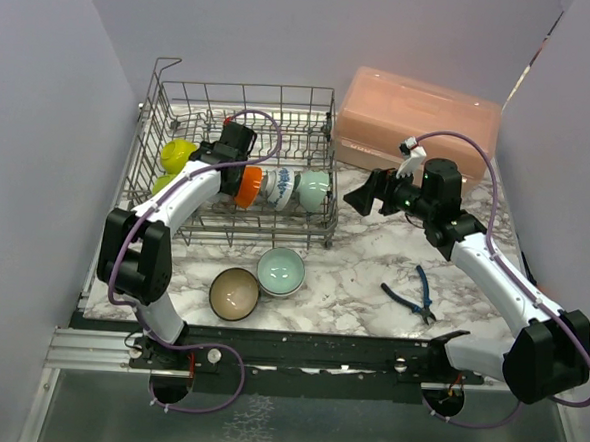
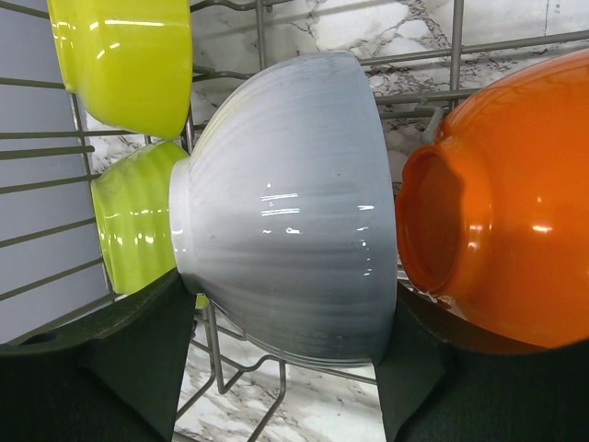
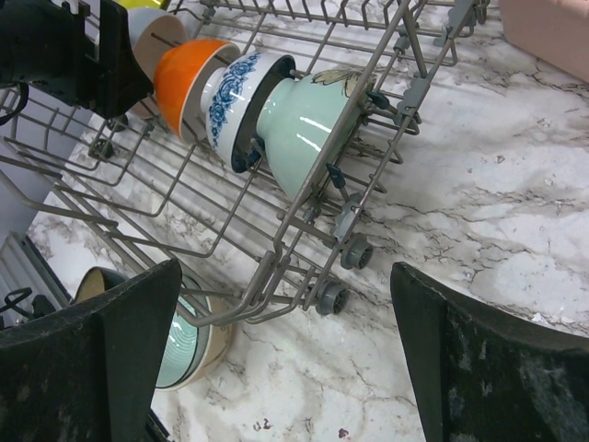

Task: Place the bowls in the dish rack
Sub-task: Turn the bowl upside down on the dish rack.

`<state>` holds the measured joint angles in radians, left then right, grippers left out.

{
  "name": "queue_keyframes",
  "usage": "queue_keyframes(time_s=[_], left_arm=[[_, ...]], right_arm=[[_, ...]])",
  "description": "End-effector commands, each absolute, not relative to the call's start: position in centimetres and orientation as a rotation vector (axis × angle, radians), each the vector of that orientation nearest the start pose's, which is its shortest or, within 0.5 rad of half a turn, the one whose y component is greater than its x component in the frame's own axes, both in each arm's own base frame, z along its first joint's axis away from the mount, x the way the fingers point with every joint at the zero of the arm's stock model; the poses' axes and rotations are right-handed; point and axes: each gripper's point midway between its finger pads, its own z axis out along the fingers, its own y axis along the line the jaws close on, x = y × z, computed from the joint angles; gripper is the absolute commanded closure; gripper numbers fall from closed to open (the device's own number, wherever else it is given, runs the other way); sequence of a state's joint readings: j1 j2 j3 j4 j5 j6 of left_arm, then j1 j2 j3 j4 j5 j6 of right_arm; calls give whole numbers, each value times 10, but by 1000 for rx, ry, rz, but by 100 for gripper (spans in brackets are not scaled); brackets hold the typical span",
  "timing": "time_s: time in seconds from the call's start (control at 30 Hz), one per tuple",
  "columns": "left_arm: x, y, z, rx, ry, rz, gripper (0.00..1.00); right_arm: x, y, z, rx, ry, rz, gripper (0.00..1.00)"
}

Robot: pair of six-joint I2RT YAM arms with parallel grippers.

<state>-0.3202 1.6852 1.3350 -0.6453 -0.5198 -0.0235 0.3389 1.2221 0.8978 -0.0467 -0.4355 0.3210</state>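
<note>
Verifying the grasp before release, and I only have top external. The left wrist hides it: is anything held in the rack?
Observer: Yes. The left wrist view shows a white bowl on its side between the left jaws, one pad at its foot, one at its rim.
Operator: Neighbours?
Observer: An orange bowl has its foot right at the white rim; contact unclear. A lime bowl and a second lime bowl sit on the other side.
Operator: Right arm?
Observer: The right jaws are wide open and empty, looking at the dish rack corner wheels.
</note>
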Motion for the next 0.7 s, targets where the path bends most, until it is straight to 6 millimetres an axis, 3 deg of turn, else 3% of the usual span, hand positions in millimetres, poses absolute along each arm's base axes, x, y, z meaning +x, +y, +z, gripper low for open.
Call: queue_keyframes(time_s=[0.0,0.1,0.27,0.53,0.67], left_arm=[[394,-33,124,119,2507,476,58],[395,-32,133,100,2480,466,35],[397,-31,151,71,2420,442,17],[397,-33,180,48,2312,385,2],[398,-40,189,67,2270,322,1]], right_arm=[[324,206,226,-340,1958,848,0],[323,207,226,-342,1962,852,0],[323,206,229,-342,1955,848,0],[322,207,231,-341,1953,855,0],[321,206,231,-342,1951,856,0]])
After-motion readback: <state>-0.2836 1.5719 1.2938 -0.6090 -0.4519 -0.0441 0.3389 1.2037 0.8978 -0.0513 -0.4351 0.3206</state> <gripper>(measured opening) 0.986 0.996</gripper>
